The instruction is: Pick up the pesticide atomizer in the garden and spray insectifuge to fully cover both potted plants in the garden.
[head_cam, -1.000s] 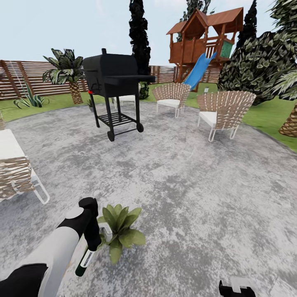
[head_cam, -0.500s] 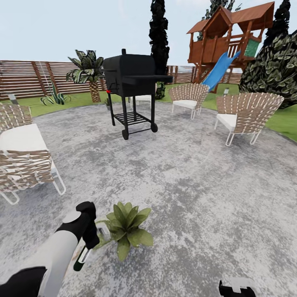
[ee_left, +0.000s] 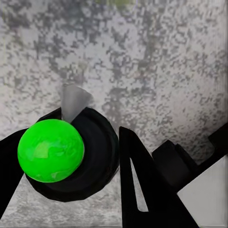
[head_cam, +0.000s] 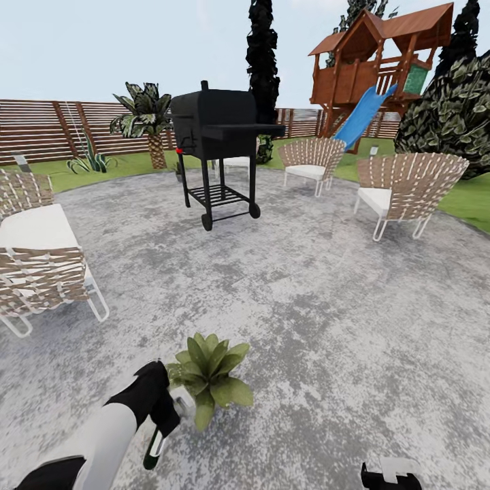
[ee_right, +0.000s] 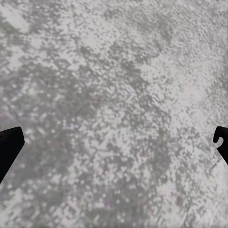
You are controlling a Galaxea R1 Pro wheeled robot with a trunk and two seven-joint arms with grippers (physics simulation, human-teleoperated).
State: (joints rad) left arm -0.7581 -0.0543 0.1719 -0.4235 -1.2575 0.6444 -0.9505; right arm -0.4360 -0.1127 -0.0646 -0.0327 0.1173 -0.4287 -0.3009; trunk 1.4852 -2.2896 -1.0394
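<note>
I count one potted plant (head_cam: 207,381) down by my arm, and one pesticide atomizer (head_cam: 154,450). Wicker chairs: four — one (head_cam: 42,269), two (head_cam: 20,189), three (head_cam: 309,160), four (head_cam: 405,190). One black grill (head_cam: 218,146), one wooden playhouse (head_cam: 378,64), one palm (head_cam: 146,119).

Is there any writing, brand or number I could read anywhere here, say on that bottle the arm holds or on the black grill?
None can be read.
Pesticide atomizer, held in the left tool: pale label band, too blurred to show any text.
Grill: plain black, no lettering visible.
</note>
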